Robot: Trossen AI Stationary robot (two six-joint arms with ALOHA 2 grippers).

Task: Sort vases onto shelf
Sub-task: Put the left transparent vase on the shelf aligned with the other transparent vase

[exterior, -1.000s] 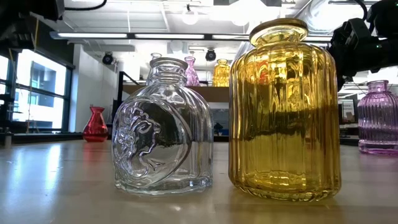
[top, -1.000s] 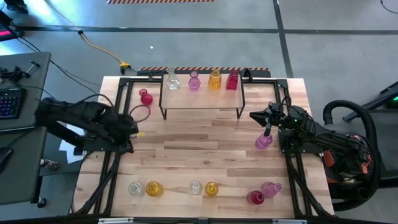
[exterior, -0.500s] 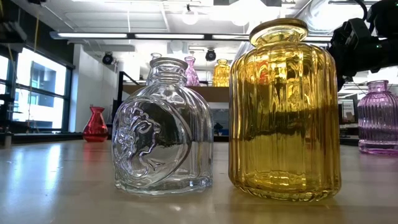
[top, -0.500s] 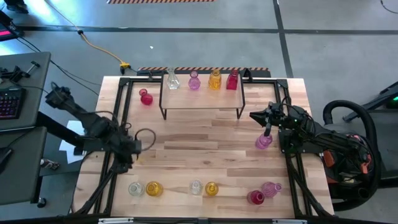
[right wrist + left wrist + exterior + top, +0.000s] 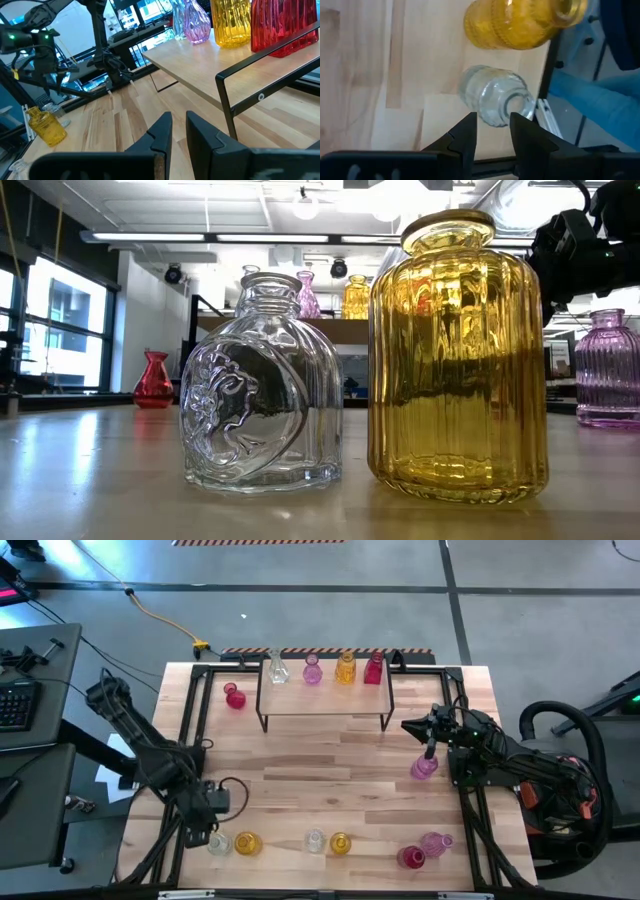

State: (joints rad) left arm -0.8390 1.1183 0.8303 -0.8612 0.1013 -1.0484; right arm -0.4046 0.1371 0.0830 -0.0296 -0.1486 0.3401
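The wooden counter (image 5: 330, 790) carries loose vases along its near edge, while the shelf (image 5: 325, 695) holds four. Reaching steeply down, the left gripper (image 5: 492, 131) hangs parted over the clear vase (image 5: 492, 95) (nothing grasped); an off-centre close could topple it into the amber vase (image 5: 520, 22). The right gripper (image 5: 177, 131) waits beside the shelf, fingers nearly closed, empty.

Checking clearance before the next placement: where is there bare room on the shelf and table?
The shelf is bare along its front edge; its four vases line the back. The table is open between shelf and front row. Crowded: the front row, where the left gripper hovers by the clear vase.
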